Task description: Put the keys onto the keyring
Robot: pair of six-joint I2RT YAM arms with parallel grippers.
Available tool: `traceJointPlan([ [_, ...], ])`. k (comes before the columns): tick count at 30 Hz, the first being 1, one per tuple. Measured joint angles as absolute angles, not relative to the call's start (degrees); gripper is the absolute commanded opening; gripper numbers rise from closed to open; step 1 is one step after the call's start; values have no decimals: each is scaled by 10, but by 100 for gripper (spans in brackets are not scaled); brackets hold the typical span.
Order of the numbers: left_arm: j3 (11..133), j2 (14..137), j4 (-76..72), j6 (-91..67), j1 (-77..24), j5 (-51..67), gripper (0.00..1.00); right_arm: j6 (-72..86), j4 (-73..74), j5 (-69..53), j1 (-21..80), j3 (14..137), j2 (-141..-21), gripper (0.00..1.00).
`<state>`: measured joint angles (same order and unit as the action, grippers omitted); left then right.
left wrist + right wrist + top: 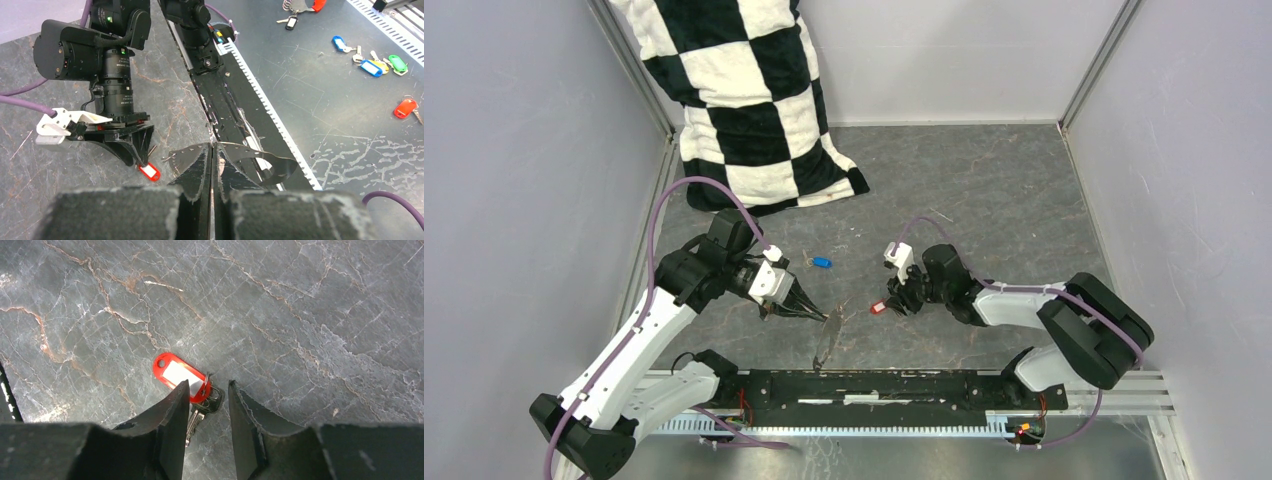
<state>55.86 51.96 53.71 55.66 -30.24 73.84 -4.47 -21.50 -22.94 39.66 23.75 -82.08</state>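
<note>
grey marbled table [984, 190] fills the frame, and neither key is threaded yet, so the task looks barely begun. left of centre in the overhead view the left gripper [827, 317] is pinched shut, seemingly on the thin keyring [824, 348], which hangs toward the lower centre; the hoop is faint, so that grip is a judgement. right of centre the right gripper [207, 386] stands parted, low over the red key [179, 375], whose metal end sits between the fingers while the key lies flat on the table. the blue key [821, 263] lies alone just below centre, apart from both grippers. both keys are left to do.
</note>
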Motion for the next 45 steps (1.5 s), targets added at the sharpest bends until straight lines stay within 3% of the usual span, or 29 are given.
traceJointPlan([
  [4,559,520,537,557,-302,738,2,-43,-218,-235,396,243,-830,33],
  [10,559,520,537,557,-302,738,2,-44,-221,-242,396,245,-834,11],
  [18,559,520,537,557,-302,738,2,-48,-221,-252,394,245,-834,0],
  [30,559,520,537,557,-302,738,2,-64,-218,-275,394,245,-800,0],
  [39,559,528,537,557,-302,744,2,-115,-235,-316,418,202,-614,0],
  [45,559,553,534,542,-302,766,2,-187,-196,-353,463,244,-539,0],
])
